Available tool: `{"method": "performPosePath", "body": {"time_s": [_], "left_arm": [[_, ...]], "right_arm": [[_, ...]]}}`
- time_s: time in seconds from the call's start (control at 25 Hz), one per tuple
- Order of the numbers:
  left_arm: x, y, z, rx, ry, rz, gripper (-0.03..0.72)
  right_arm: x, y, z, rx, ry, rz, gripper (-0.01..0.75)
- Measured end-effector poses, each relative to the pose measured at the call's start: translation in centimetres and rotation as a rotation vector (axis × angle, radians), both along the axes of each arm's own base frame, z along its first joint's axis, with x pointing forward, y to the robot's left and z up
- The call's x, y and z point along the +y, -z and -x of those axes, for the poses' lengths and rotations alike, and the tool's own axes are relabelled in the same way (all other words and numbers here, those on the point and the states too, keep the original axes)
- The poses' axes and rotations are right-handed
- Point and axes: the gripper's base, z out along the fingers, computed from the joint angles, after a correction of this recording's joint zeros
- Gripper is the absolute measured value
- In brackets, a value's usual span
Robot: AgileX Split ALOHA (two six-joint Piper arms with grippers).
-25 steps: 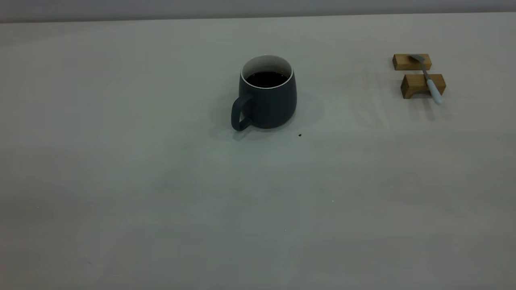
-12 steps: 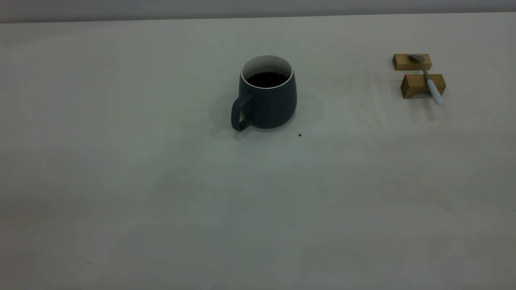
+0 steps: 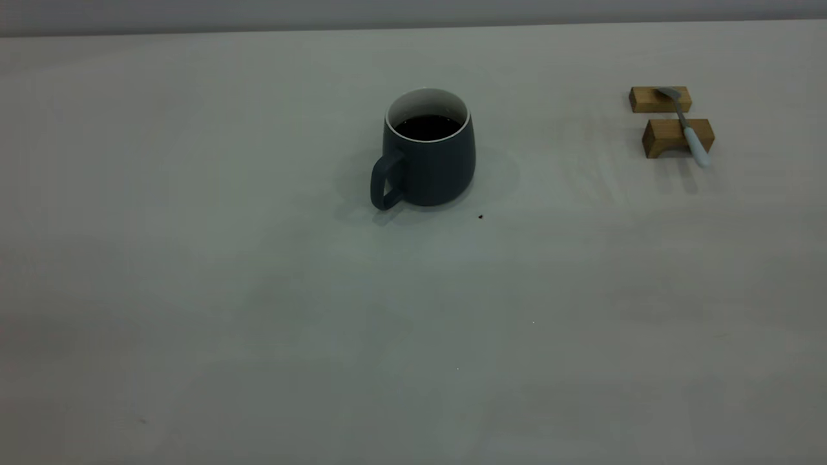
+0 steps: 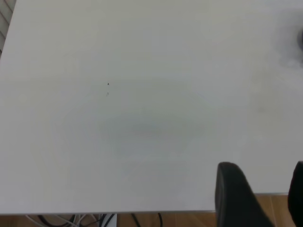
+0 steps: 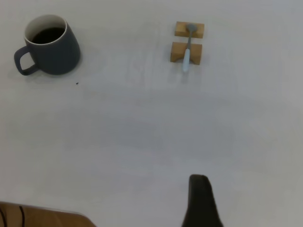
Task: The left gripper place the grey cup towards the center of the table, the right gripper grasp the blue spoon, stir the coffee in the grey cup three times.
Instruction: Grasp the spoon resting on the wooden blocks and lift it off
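Observation:
The grey cup [image 3: 428, 152] stands upright near the middle of the table [image 3: 194, 290], its handle toward the front left, with dark coffee [image 3: 426, 126] inside. In the right wrist view the grey cup [image 5: 49, 46] is far from that gripper. The blue spoon [image 3: 689, 129] lies across two wooden blocks at the far right; the right wrist view also shows the blue spoon [image 5: 187, 52]. Neither arm appears in the exterior view. My left gripper [image 4: 265, 189] hangs open at the table's edge, holding nothing. Of my right gripper only one black finger [image 5: 200, 201] shows, with nothing beside it.
Two tan wooden blocks [image 3: 677, 137] carry the spoon. A tiny dark speck [image 3: 481, 217] sits just in front of the cup. Bare table surface stretches between cup and spoon. The table's near edge [image 4: 142, 213] runs below the left gripper, with floor and cables past it.

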Motion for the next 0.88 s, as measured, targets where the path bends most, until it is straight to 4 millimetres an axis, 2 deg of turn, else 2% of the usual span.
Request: {"method": "performPosePath", "body": {"time_s": [0.16,0.28,0.4,0.52,0.64,0.72,0.88], "left_arm": [[0.0,0.0,0.0,0.000,0.000,0.000,0.355],[0.0,0.0,0.0,0.000,0.000,0.000,0.355],[0.0,0.0,0.0,0.000,0.000,0.000,0.355],[0.0,0.0,0.0,0.000,0.000,0.000,0.355],[0.0,0.0,0.0,0.000,0.000,0.000,0.355],[0.0,0.0,0.0,0.000,0.000,0.000,0.355],[0.0,0.0,0.0,0.000,0.000,0.000,0.355]], "right_arm": [[-0.1,-2.5,-3.5,0.111,0.019,0.014,0.584],[-0.1,-3.8,-7.8,0.191,0.030,0.035,0.584],[0.1,-4.1,-12.6,0.294,0.031,0.045,0.584],[0.3,-3.4,-17.5,0.387,0.024,0.056,0.584],[0.4,-2.2,-21.6,0.455,0.002,0.077,0.585],[0.5,-1.1,-23.8,0.494,-0.005,0.084,0.594],[0.8,2.0,-27.3,0.560,-0.006,0.066,0.660]]}}
